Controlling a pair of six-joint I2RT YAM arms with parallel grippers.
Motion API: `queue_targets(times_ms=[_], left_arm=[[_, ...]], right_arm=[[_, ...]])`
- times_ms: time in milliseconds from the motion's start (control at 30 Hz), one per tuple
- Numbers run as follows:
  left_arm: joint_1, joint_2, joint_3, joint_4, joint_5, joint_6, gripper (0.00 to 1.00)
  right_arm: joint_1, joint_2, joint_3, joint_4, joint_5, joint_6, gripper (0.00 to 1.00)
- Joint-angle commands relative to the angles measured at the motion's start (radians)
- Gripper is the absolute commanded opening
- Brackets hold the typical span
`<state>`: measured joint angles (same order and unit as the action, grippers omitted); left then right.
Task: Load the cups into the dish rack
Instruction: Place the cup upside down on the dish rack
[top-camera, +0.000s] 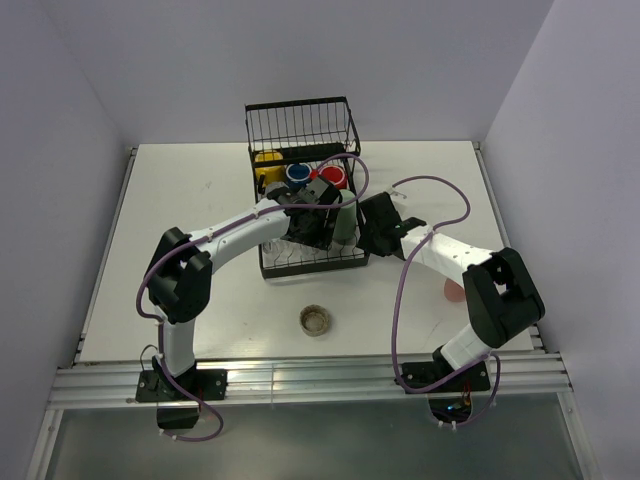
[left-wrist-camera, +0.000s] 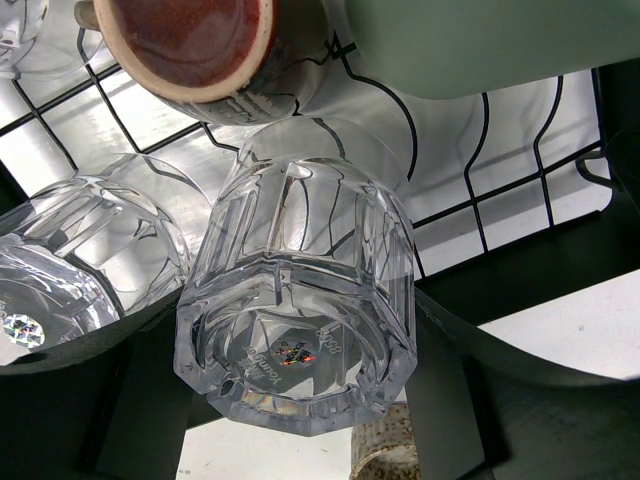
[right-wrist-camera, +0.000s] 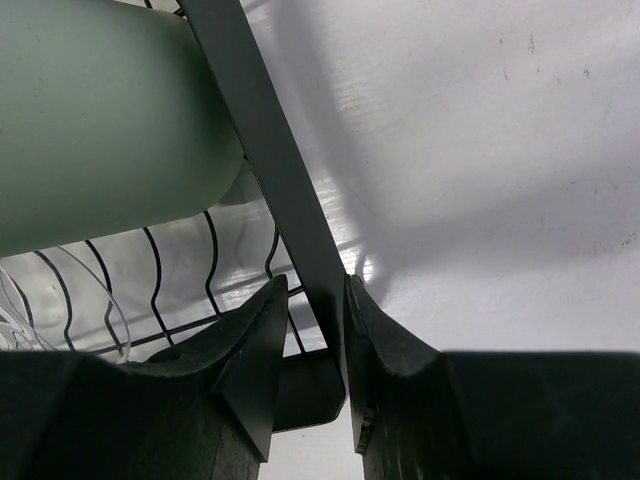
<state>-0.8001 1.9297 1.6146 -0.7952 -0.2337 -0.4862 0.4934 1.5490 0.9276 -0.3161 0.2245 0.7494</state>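
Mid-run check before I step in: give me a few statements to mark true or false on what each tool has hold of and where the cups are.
1. The right tool is clamped on the rim of the black wire dish rack. True.
2. The left tool is empty. False: it holds a clear faceted glass over the rack.
3. Every cup is already in the rack. False: a low brownish glass cup stands on the white table, between the rack and the arm bases.
4. The pale green tumbler is inside the rack. True.
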Motion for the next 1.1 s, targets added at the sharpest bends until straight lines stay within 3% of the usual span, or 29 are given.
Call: queue_targets(times_ms=[0,433,1067], left_arm=[[0.001,-0.021,0.025,0.005,-0.01,0.009,0.73],[-0.007,-0.047,0.005,0.024,-0.012,0.02,0.86],[-0.016,-0.13,0.05,0.01,-0.027,0.018,0.85]], right_arm=[[0.01,0.005,0.016,0.0,0.027,-0.002,0.36],[0.01,0.0,0.027,-0.017,0.033,-0.005,0.38],[0.008,-0.092,0.065,-0.087,0.058,-0.018,0.38]])
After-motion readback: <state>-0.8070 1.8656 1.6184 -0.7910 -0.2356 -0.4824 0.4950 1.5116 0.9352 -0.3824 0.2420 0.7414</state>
